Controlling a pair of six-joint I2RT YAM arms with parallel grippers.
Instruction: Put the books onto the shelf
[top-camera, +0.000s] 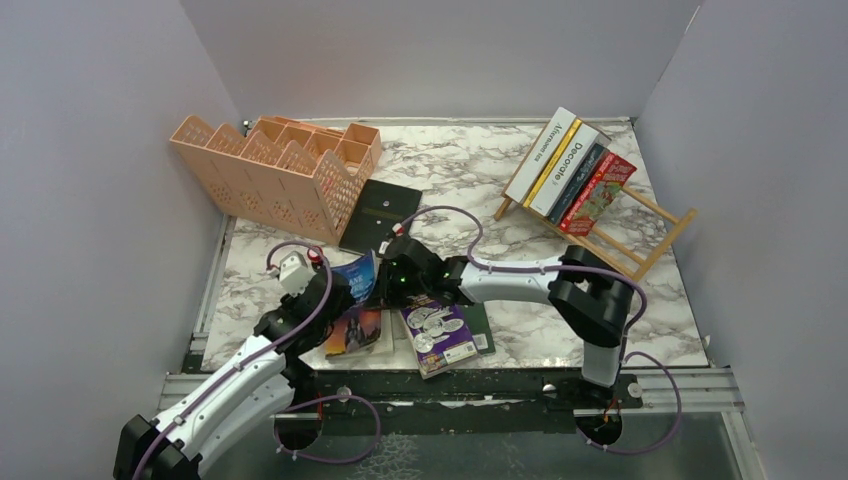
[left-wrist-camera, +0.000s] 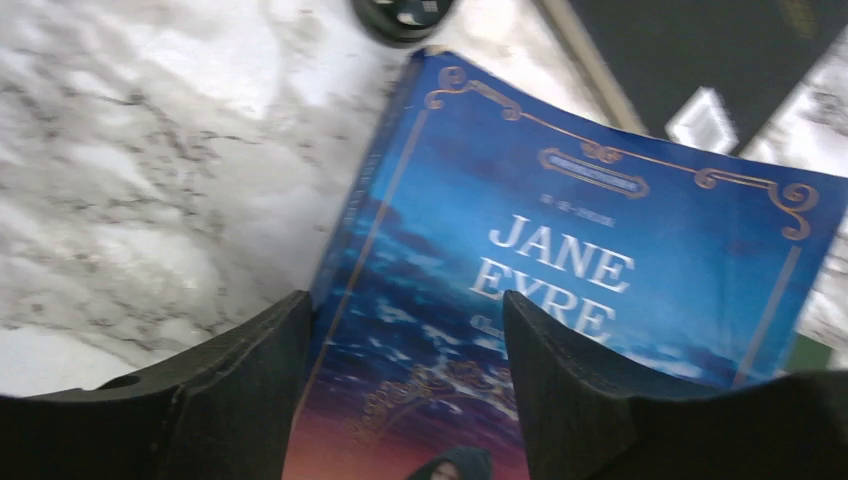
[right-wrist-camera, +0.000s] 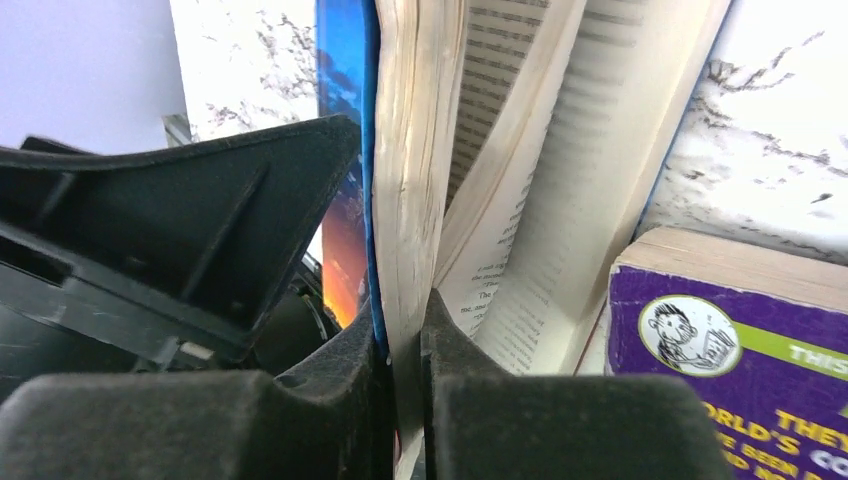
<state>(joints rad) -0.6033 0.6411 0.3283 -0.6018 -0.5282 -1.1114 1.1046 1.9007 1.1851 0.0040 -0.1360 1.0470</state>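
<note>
Right end effector clamped on cover and front pages of blue Jane Eyre book, left end effector wide over its cover, book near table front edge, shelf far right.

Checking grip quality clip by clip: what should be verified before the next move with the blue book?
1. Right fingers shut on the blue book: ok, though they pinch only the front cover and a wad of pages.
2. Book closed for carrying: not ok, the loose pages splay open.
3. Left fingers holding the book: not ok, they stand apart over the cover.
4. Room on the wooden rack: ok, the slats past the red book are bare.
5. Purple book out of the way: cannot tell, it lies right beside the blue one.
</note>
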